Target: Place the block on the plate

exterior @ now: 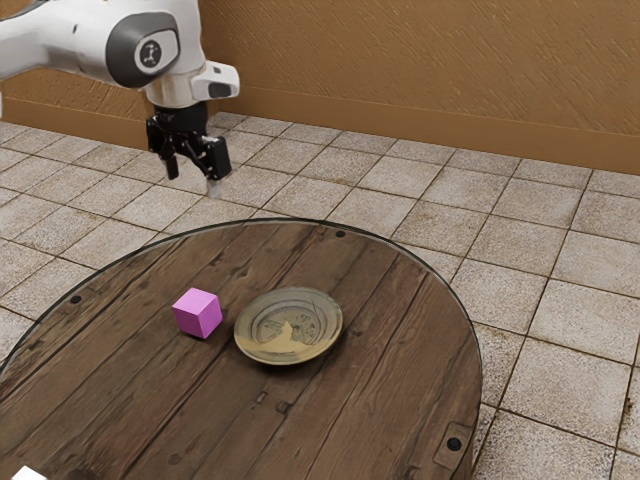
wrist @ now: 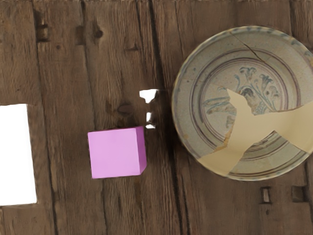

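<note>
High above the table's far side, the black gripper [exterior: 192,180] hangs open, its two fingers apart and nothing between them. The pink block [exterior: 198,313] rests on the wooden table, well below the gripper. Beside it, toward the exterior view's right, lies the round patterned plate [exterior: 288,326], with a small gap separating the two. In the wrist view the pink block [wrist: 115,152] and the plate [wrist: 244,105] both lie under the hand; the plate bears nothing.
The round wooden table [exterior: 350,400] has a dark rim. A white object [exterior: 28,473] stands at its near edge in the exterior view; a white shape [wrist: 15,154] lies on the block's far side from the plate in the wrist view.
</note>
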`<act>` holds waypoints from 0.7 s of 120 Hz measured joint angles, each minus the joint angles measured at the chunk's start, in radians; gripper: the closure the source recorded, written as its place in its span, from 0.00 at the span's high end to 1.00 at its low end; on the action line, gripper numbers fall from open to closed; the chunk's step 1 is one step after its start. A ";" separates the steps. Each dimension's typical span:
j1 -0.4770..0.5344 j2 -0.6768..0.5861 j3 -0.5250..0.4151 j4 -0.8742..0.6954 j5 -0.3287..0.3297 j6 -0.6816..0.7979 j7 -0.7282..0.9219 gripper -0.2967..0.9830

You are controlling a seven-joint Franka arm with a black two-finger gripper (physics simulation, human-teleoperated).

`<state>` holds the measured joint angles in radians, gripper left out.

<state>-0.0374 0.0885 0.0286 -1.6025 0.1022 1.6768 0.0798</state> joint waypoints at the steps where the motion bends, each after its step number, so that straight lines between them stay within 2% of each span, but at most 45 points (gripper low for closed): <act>1: 0.001 0.000 0.000 -0.001 0.000 0.002 0.001 0.77; 14: 0.001 0.029 0.009 -0.023 0.005 0.030 0.014 0.77; 32: 0.144 0.259 0.018 0.013 -0.024 0.125 0.079 0.77; 47: 0.181 0.404 0.016 0.031 -0.070 0.221 0.138 0.77; 65: 0.173 0.422 0.003 -0.040 -0.128 0.306 0.197 0.77; 84: 0.169 0.414 0.006 -0.111 -0.152 0.374 0.248 0.77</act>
<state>0.1316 0.5023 0.0346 -1.7140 -0.0494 2.0509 0.3280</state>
